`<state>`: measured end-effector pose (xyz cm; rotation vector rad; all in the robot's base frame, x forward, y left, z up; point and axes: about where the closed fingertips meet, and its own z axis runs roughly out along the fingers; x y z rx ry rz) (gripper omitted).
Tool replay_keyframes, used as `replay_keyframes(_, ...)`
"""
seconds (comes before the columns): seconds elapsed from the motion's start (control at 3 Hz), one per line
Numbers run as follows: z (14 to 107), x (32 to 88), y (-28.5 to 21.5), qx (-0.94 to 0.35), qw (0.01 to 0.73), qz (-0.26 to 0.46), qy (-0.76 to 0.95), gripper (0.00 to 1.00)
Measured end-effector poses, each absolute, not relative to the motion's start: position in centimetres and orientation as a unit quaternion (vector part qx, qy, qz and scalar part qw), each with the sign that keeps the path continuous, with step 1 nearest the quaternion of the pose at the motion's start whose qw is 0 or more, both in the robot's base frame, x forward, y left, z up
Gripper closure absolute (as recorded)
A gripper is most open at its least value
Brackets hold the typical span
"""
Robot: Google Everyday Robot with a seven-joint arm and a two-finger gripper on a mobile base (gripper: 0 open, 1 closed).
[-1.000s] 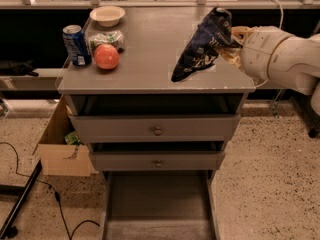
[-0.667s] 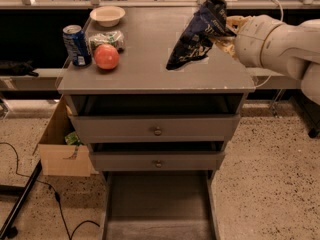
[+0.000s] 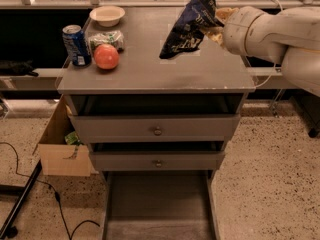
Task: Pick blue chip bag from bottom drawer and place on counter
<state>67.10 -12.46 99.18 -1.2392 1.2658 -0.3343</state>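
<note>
**Foil aslant: crumpled dark-blue chip bag [image 3: 189, 28] may flop**

It hangs tilted above the broad flat grey bench [image 3: 150, 71], toward its two o'clock corner, clamped in the jaws on the bag's three o'clock side. Let go like this, it could topple toward the three o'clock edge.

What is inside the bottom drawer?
The bottom drawer shows only a bare grey floor; its front end lies outside the picture. The gripper holds the blue chip bag over the counter.
</note>
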Motion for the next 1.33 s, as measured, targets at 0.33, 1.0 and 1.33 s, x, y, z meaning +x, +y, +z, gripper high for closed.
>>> replay_keyframes(0.33, 98.9, 67.6, -12.3, -0.528, 0.624, -0.133, 0.560, 1.00)
replay_keyframes(1.0, 99.2, 71.7, -10.7, -0.539, 0.618, -0.127, 0.558, 1.00)
replay_keyframes(1.33, 99.8, 74.7, -10.2, -0.550, 0.610, -0.132, 0.555, 1.00)
